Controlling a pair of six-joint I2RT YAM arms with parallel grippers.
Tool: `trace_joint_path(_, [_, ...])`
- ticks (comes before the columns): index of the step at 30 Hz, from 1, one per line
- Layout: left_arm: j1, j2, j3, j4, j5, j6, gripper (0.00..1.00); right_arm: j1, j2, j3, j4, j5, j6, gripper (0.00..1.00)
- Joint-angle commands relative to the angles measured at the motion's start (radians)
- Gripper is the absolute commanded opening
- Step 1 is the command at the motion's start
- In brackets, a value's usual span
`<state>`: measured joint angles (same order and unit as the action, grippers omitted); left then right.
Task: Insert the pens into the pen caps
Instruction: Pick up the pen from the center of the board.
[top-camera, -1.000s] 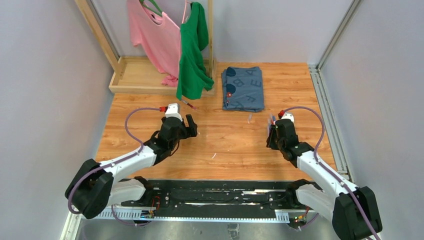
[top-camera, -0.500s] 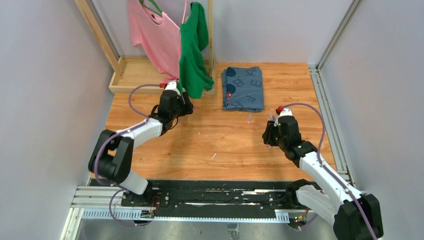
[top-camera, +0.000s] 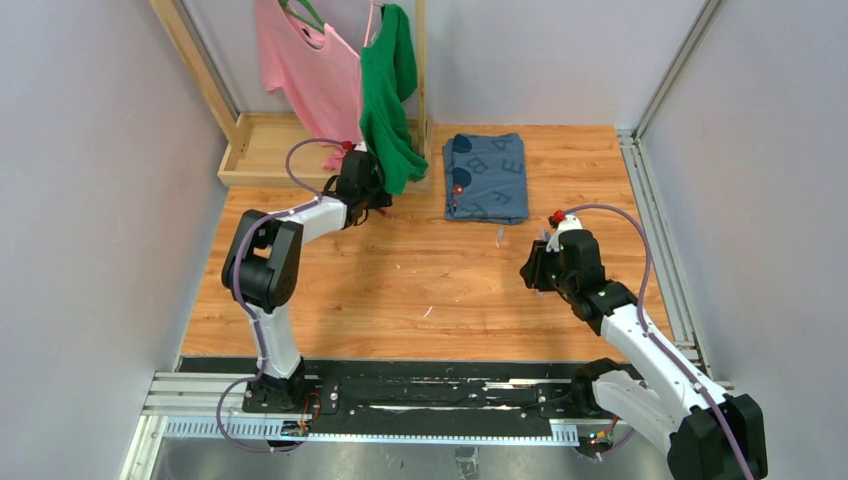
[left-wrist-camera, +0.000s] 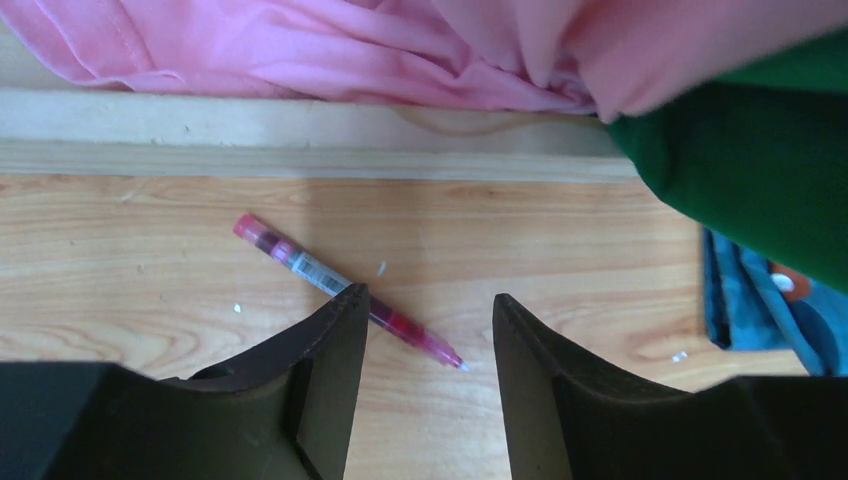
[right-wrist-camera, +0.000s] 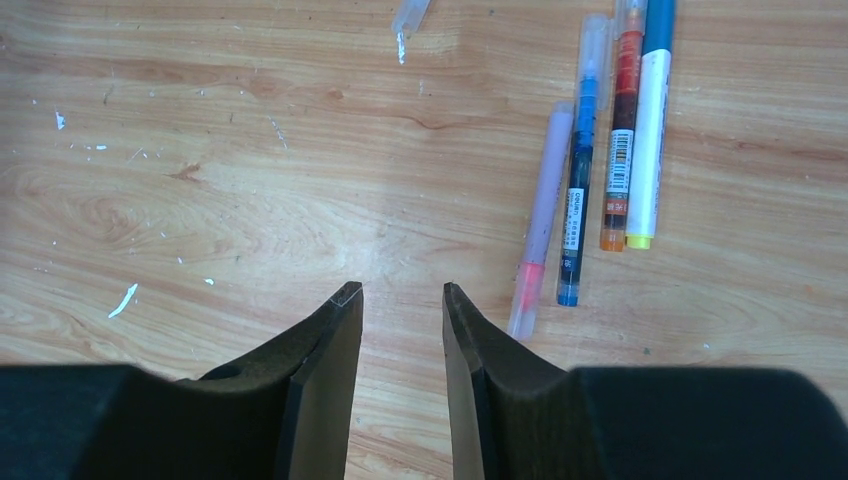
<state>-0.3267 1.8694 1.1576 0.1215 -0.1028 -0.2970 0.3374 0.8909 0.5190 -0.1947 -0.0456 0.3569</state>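
Listing the contents of the wood-grain tabletop (right-wrist-camera: 200, 130) as seen from above it.

Left claw (left-wrist-camera: 428, 297): black fingers spread, low over the boards at the bottom centre of its wrist view, pinching nothing. A slim dark-red pen with a printed label (left-wrist-camera: 310, 270) lies flat and slanted there. Its lower part passes behind the left fingertip (left-wrist-camera: 345, 310) and its point shows in the gap.

Behind it, across the top of that view: the pale wooden base of a clothes rack (left-wrist-camera: 300, 130), a pink shirt (left-wrist-camera: 300, 50) and a green shirt (left-wrist-camera: 760, 170).

Right claw (right-wrist-camera: 400, 290): fingers parted by a narrow gap, empty, at the bottom centre of its view.

Upper right of that view, four pens lie side by side:
- a pale pink translucent one (right-wrist-camera: 540, 215)
- a blue one (right-wrist-camera: 580, 190)
- an orange and dark-red one (right-wrist-camera: 620, 140)
- a white one with a blue end (right-wrist-camera: 648, 130)

A small clear tube cap (right-wrist-camera: 408, 15) lies at the top edge, apart from them.

Folded blue cloth (top-camera: 486, 176): upper centre of the overhead view.
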Motion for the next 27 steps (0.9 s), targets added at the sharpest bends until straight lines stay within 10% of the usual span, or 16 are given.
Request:
trace_joint_path(1, [0.025, 0.068, 0.096, -0.097, 0.004, 0.039, 0.53, -0.006, -0.01, 0.033, -0.017, -0.023, -0.021, 0.35])
trace_joint_path(27, [0.11, 0.155, 0.181, -0.271, 0.041, 0.045, 0.54, -0.007, -0.055, 0.016, -0.047, -0.054, -0.012, 0.34])
